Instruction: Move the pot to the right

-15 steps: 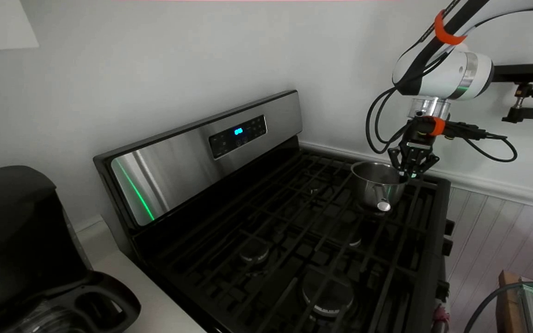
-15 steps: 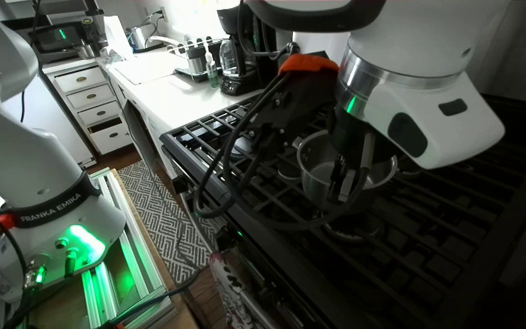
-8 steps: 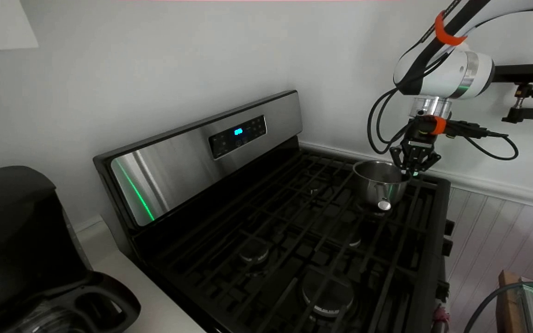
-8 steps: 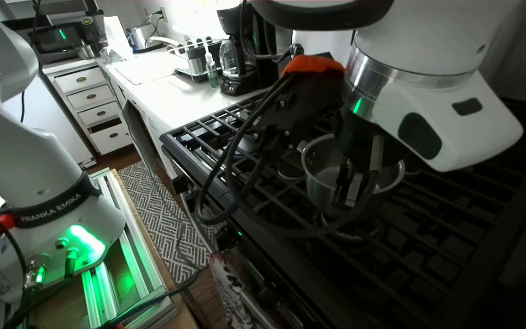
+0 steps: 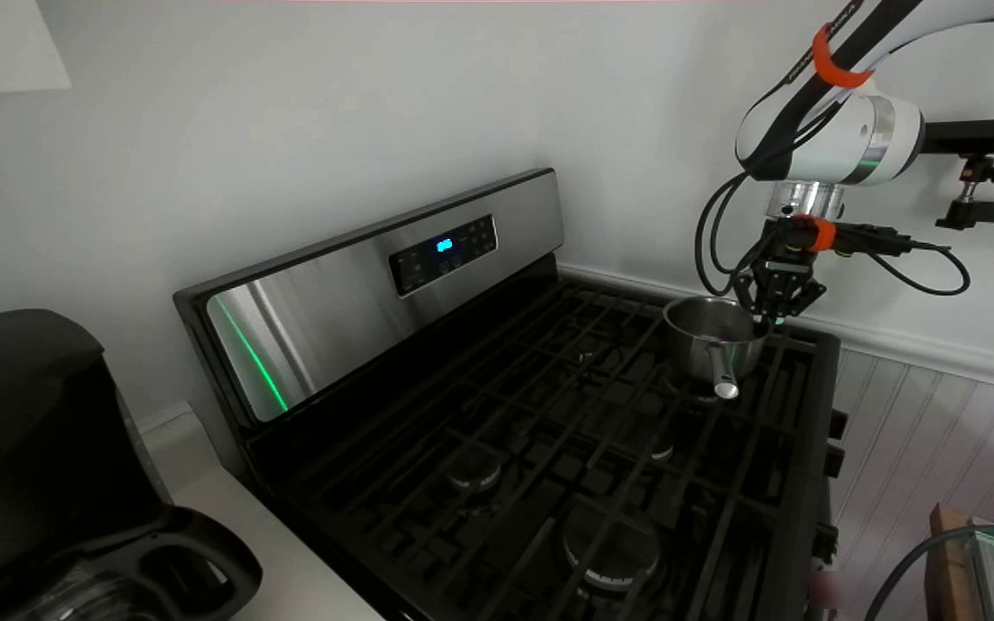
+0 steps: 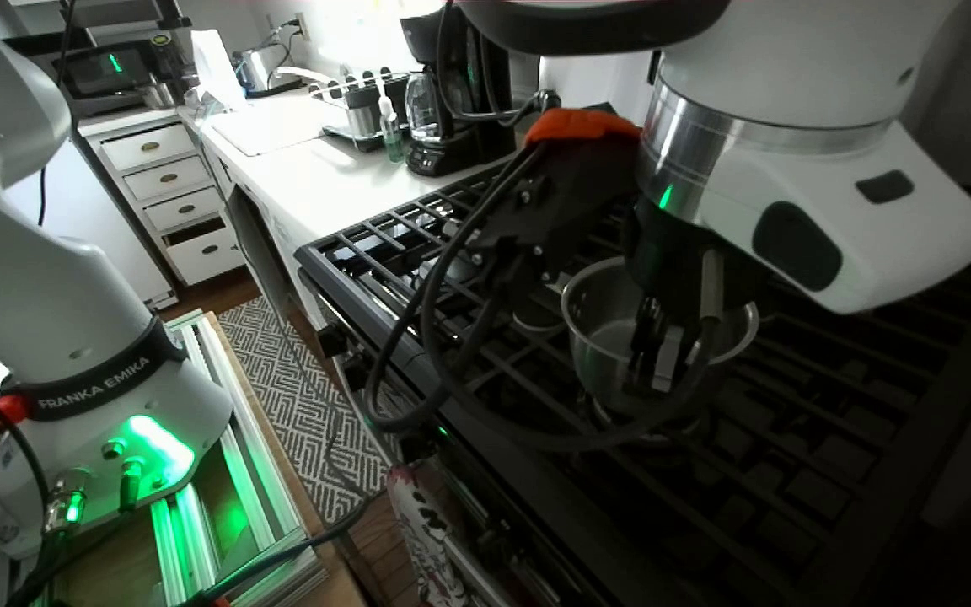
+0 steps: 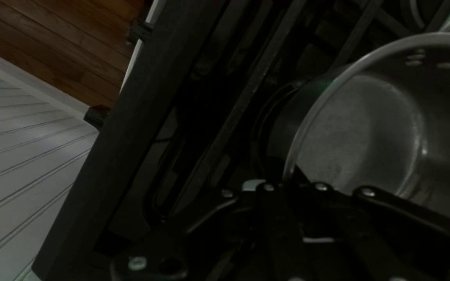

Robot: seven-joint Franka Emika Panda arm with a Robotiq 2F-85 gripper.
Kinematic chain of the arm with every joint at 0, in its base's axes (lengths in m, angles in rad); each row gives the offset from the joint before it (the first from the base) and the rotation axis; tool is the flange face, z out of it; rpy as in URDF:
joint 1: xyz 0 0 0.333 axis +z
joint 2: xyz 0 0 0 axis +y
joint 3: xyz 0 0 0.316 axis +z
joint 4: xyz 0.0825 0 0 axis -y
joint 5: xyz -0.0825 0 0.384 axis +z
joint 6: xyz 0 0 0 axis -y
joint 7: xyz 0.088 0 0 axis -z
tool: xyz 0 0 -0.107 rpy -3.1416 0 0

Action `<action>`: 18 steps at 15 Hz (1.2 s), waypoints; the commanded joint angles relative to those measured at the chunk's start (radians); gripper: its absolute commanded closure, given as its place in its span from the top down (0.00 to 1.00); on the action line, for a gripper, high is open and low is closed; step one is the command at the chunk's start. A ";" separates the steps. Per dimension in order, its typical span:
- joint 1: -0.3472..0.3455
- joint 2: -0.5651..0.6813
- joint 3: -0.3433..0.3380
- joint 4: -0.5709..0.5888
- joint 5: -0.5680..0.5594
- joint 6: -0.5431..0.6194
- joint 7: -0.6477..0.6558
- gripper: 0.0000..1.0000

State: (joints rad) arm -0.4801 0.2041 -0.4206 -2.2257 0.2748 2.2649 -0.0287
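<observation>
The pot (image 5: 692, 349) is a shiny silver saucepan over the stove's burner near the side wall, with its handle (image 5: 723, 371) pointing toward the camera in that exterior view. It also shows in an exterior view (image 6: 593, 358), partly behind the arm and cables. My gripper (image 5: 770, 319) is shut on the pot's rim, one finger inside the pot and one outside. In the wrist view the rim of the pot (image 7: 326, 91) runs down between the fingers (image 7: 289, 183). The fingertips are dark and partly hidden. I cannot tell whether the pot's bottom touches the grate.
The black stove grate (image 5: 566, 448) spreads around the pot, with a burner (image 5: 611, 548) at its near side. The steel control panel (image 5: 333, 319) stands along the back. A coffee maker (image 5: 40, 466) stands beside the stove. A wall (image 5: 635, 172) rises close behind the gripper.
The pot and my gripper have moved together slightly to the right in both exterior views. The pot's handle has swung a little. The gripper has stayed shut on the rim.
</observation>
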 commanded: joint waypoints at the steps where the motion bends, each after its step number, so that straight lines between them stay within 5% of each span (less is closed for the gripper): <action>1: -0.008 -0.010 0.001 -0.002 0.004 -0.041 -0.011 0.02; 10: -0.019 -0.010 -0.012 0.006 -0.009 -0.080 -0.015 0.02; 11: -0.017 -0.009 -0.013 0.005 -0.012 -0.075 -0.012 0.07; 12: -0.015 -0.008 -0.014 0.004 -0.014 -0.065 -0.007 0.32; 18: -0.019 -0.018 -0.013 0.000 0.008 -0.056 -0.019 0.67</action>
State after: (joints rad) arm -0.4873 0.2027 -0.4334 -2.2225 0.2751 2.2221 -0.0309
